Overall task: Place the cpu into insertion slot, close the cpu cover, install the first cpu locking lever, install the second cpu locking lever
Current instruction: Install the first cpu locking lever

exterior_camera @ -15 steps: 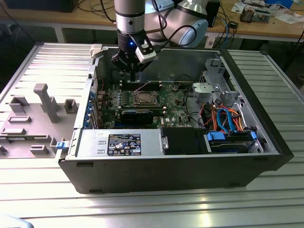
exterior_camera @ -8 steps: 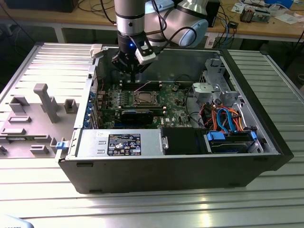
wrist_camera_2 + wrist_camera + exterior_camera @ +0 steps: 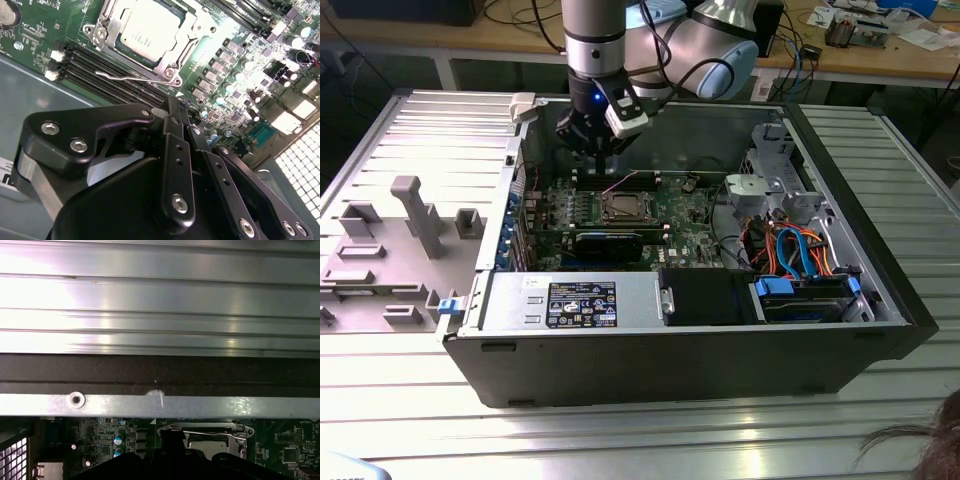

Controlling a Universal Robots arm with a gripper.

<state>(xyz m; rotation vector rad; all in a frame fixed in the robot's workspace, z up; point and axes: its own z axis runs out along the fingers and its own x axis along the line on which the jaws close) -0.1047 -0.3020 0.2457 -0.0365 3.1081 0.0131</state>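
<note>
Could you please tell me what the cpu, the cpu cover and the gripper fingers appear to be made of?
cpu: dull silvery-grey metal top, matte, giving only a soft sheen.
cpu cover: bright bare metal frame, probably stamped steel; sharp glints on thin edges.
Gripper fingers: black, satin finish with silvery screws; coated metal or plastic, hard to tell.

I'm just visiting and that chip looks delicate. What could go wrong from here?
The cpu already sits in its socket under the cpu cover. The gripper hangs close to a thin wire lever; a slip might bend it. Memory slots and small capacitors crowd nearby, so a stray nudge could damage them.
</note>
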